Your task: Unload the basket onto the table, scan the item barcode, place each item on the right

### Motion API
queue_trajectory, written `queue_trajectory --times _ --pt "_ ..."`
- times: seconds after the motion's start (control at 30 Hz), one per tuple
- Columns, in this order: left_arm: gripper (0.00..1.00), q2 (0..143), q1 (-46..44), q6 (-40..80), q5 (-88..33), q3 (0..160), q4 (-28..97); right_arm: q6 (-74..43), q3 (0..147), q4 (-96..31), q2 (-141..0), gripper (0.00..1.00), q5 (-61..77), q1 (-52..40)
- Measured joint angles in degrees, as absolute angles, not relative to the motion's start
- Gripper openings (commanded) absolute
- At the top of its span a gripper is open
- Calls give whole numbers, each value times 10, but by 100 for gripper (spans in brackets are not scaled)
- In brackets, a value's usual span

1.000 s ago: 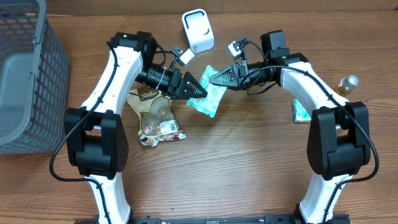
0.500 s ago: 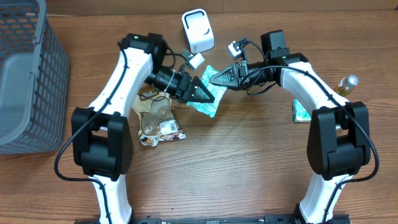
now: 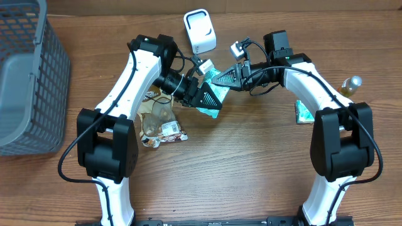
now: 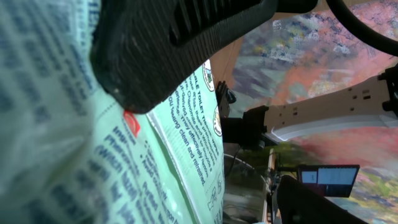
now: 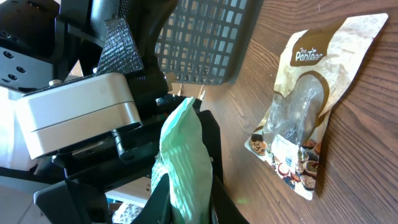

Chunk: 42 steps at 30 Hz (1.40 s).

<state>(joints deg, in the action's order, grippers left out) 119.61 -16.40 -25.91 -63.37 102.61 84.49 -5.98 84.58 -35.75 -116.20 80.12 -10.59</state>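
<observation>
Wood-grain surface (image 3: 251, 169) underneath; the right hand (image 3: 211, 78) is pinched tight on a mint-green printed plastic packet (image 5: 183, 155). The left hand (image 3: 210, 98) sits spread wide astride that same packet.

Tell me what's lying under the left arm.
A brown snack pouch with a clear window, flat on the table. From overhead the left arm covers its upper edge, so that part is hidden.

Pale mint green with fine dark print on the packet (image 4: 177, 155). Cream and brown, with a clear window, on the pouch (image 3: 160, 119). Grey grid on the basket (image 3: 25, 75). White for the scanner (image 3: 200, 30); brown wood grain across the worktop (image 3: 239, 169).
</observation>
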Motion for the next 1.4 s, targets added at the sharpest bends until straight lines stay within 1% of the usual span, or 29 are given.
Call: queue_trajectory --times 0.17,0.27,0.43,0.57,0.7,0.77,0.87,1.07,1.13,1.2,1.3,1.4 --pt "100 1196 -151 -259 -634 1026 846 -60 846 -358 -1162 6 783 -106" --pt "100 1196 -126 -259 -633 1026 846 -60 846 -360 -1162 4 757 -106" --pt "100 1196 -68 -255 -620 1027 832 -60 846 -360 -1162 5 715 -106" --pt "100 1196 -10 -231 -613 1027 794 -59 846 -359 -1162 5 688 -106" --pt "100 1196 46 -184 -590 1027 729 -60 846 -345 -1162 4 675 -106" --pt "100 1196 70 -146 -544 1027 693 -60 846 -337 -1162 4 671 -106" --pt "100 1196 84 -89 -447 1027 649 -60 846 -331 -1162 4 665 -106" --pt "100 1196 71 0 -235 1027 569 -58 846 -330 -1162 4 629 -106" --pt "100 1196 57 34 -135 1027 541 -53 846 -330 -1162 4 612 -106" --pt "100 1196 46 54 -66 1027 529 -48 846 -332 -1162 4 580 -106" --pt "100 1196 36 71 3 1027 522 -37 846 -329 -1162 4 526 -107" --pt "100 1196 30 78 36 1027 522 -34 852 -322 -1162 4 482 -109"
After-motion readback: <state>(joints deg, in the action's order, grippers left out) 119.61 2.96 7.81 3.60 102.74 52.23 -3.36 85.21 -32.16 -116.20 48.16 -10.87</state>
